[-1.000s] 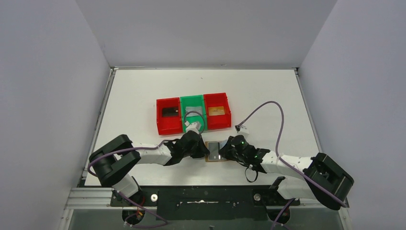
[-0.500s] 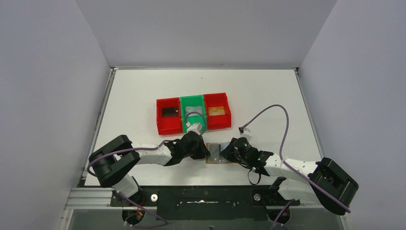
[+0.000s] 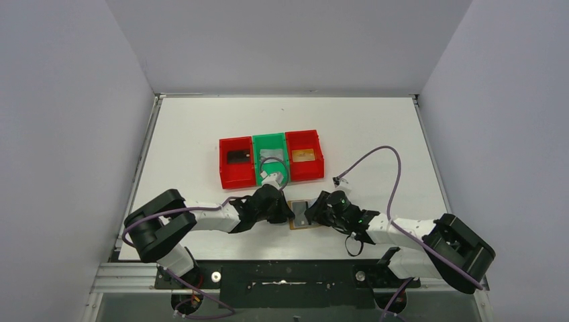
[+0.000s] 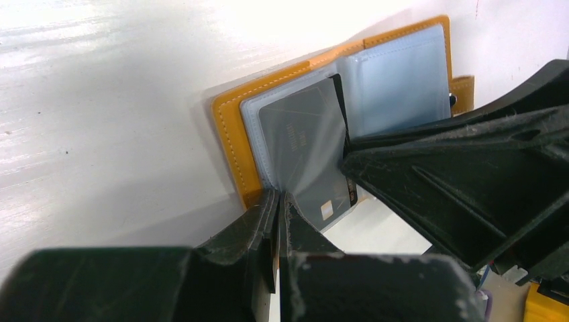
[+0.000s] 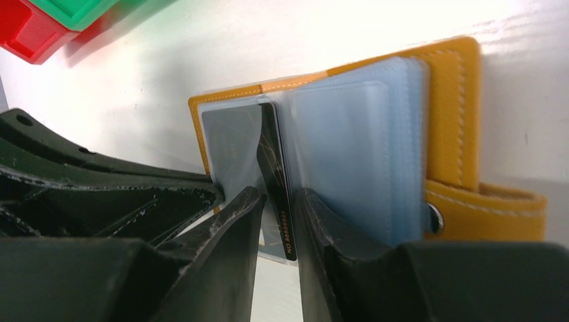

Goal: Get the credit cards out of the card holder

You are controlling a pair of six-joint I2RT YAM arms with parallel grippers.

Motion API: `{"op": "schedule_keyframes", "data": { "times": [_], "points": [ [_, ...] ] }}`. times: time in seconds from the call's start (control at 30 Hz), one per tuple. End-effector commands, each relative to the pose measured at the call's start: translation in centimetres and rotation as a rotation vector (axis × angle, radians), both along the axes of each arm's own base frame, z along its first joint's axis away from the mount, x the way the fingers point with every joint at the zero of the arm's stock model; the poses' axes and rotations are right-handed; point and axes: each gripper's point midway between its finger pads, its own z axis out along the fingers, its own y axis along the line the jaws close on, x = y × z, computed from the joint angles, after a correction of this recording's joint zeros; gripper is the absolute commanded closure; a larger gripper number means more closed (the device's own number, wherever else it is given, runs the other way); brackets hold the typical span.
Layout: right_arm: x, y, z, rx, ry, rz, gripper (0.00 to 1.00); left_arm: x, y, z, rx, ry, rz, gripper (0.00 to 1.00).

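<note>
The tan card holder (image 3: 300, 216) lies open on the table between my two grippers, its pale blue sleeves up (image 5: 362, 141). A black credit card (image 5: 275, 174) sticks partway out of a left-hand sleeve, lying flat. My right gripper (image 5: 278, 198) straddles that card, jaws open a little, with a gap on the card's left side. My left gripper (image 4: 277, 196) is shut on the holder's (image 4: 231, 134) left edge, beside the same card (image 4: 302, 141). From above, the left gripper (image 3: 287, 211) and right gripper (image 3: 310, 213) hide most of the holder.
Behind the holder stand three joined bins: a red bin (image 3: 225, 171) with a dark card (image 3: 238, 156), a green bin (image 3: 270, 139) with a pale card, and a red bin (image 3: 315, 169) with an orange-brown card (image 3: 303, 155). A purple cable (image 3: 376, 151) loops over the table at right.
My right gripper's jaws have parted from shut to slightly open, and it is still over the holder. The left gripper has stayed shut in place.
</note>
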Motion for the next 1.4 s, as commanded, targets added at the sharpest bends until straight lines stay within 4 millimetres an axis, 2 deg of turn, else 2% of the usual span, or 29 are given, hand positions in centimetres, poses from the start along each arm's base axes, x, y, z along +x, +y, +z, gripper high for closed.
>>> {"op": "schedule_keyframes", "data": {
  "times": [0.0, 0.07, 0.27, 0.63, 0.87, 0.9, 0.97, 1.03, 1.1, 1.27, 1.37],
  "points": [
    [0.2, 0.9, 0.0, 0.043, -0.015, 0.034, 0.74, -4.2, 4.2, -5.6, 0.196, 0.14, -0.067, 1.0],
    [0.1, 1.5, 0.3, 0.069, -0.024, 0.058, 0.78, -4.3, 4.1, -5.9, 0.194, 0.146, -0.07, 1.0],
    [0.4, 1.7, 1.0, 0.071, -0.061, 0.077, 1.0, -4.4, 4.0, -6.3, 0.182, 0.151, -0.074, 1.0],
    [0.8, 0.3, 3.4, 0.062, -0.129, 0.052, 1.0, -3.9, 4.4, -5.5, 0.213, 0.124, -0.07, 1.0],
    [0.8, -0.5, 3.2, 0.037, -0.114, 0.021, 0.99, -3.7, 4.6, -4.8, 0.226, 0.106, -0.077, 1.0],
    [0.7, -0.6, 2.9, 0.026, -0.104, 0.02, 0.94, -3.7, 4.5, -4.7, 0.224, 0.1, -0.082, 0.99],
    [0.8, -0.7, 2.7, 0.017, -0.096, 0.022, 0.86, -3.7, 4.5, -4.5, 0.23, 0.097, -0.095, 0.85],
    [0.8, -0.7, 2.3, 0.014, -0.082, 0.017, 0.79, -3.5, 4.5, -4.0, 0.23, 0.083, -0.094, 0.77],
    [0.8, -0.9, 1.9, 0.012, -0.062, 0.012, 0.76, -3.2, 4.2, -3.0, 0.209, 0.066, -0.092, 0.71],
    [0.8, -0.8, 1.6, 0.025, -0.05, 0.018, 0.75, -1.4, 3.4, 0.7, 0.169, -0.01, -0.055, 0.67],
    [0.7, -0.5, 1.7, 0.043, -0.052, 0.031, 0.75, -0.7, 3.4, 1.8, 0.185, -0.028, -0.041, 0.66]
  ]
}}
